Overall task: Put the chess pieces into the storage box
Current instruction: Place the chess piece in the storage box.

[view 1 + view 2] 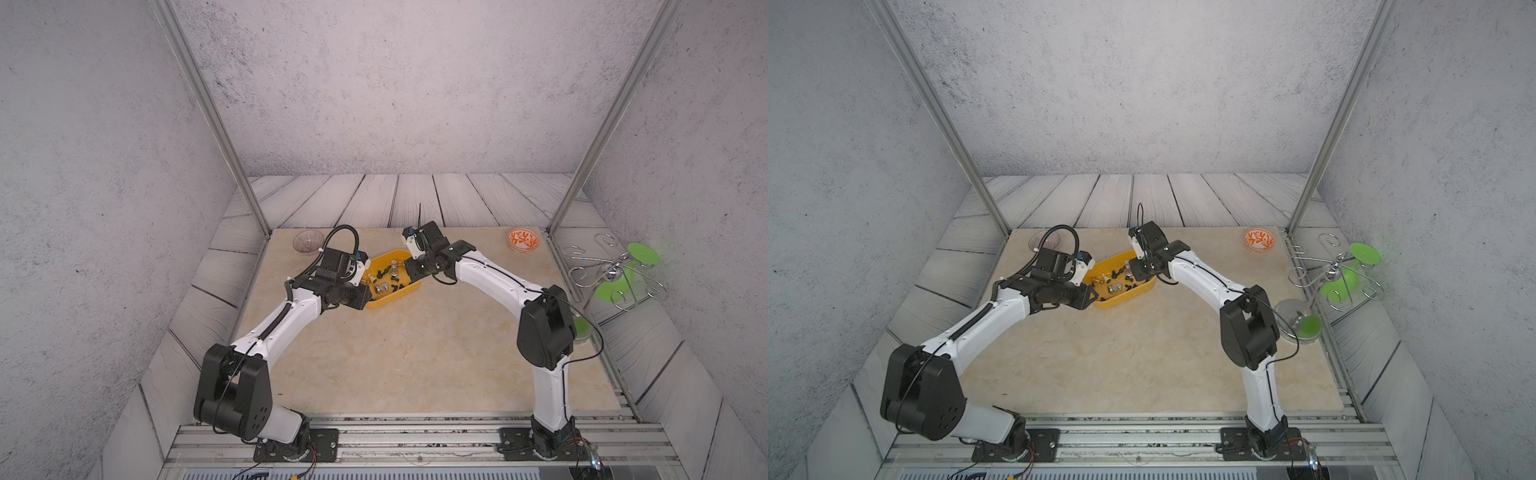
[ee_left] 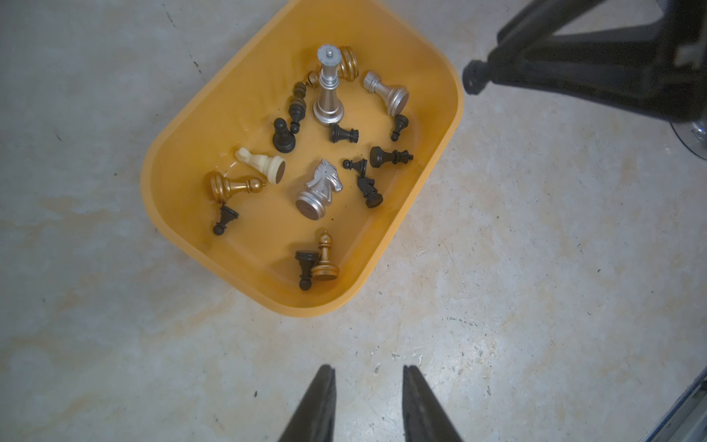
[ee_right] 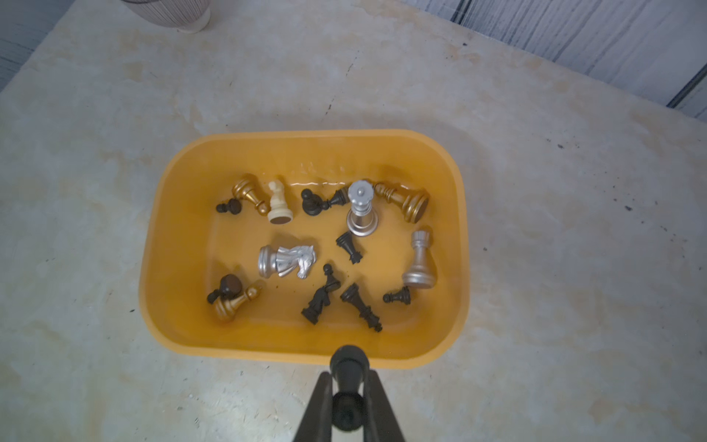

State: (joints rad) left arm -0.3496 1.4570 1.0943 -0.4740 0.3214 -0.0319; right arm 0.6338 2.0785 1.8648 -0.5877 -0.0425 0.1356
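One black pawn (image 3: 347, 361) half-hidden in clenched right end effector (image 3: 348, 377); left end effector (image 2: 368, 373) released

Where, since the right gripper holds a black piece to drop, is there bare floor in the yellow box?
Bare floor: between the silver knight and the storage box wall; also between the silver queen and silver rook. Crowded: around the queen, and the black pieces nearest the right gripper with its held black piece.
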